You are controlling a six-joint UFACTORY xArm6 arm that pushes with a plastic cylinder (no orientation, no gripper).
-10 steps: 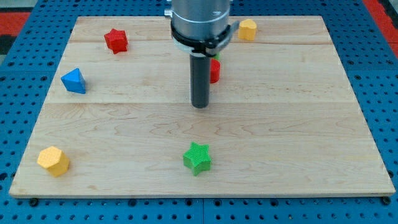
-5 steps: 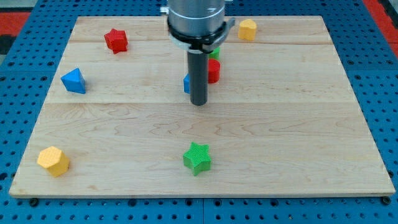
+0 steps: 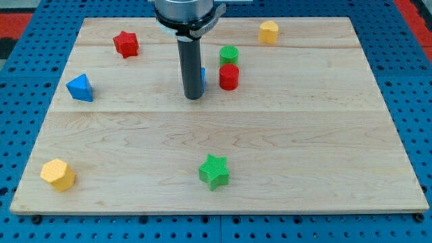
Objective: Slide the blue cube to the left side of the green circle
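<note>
Camera view: my tip (image 3: pixel 194 97) hiding most of blue cube (image 3: pixel 202 77); no gripper fitted. Nudging gently toward view's top, stopping left of green circle (image 3: pixel 229 55), avoiding red cylinder (image 3: pixel 229 77).

Bright, even light; sharp focus, soft faint shadows, no glare.

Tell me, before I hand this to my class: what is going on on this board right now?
A robot arm ending in a dark rod is working on a wooden board scattered with coloured blocks. My tip stands at the view's left of the red cylinder and the green circle. The blue cube is almost hidden behind the rod, only a sliver showing on its right. It lies left of and slightly below the green circle, so the slide looks well along, though contact cannot be judged.
</note>
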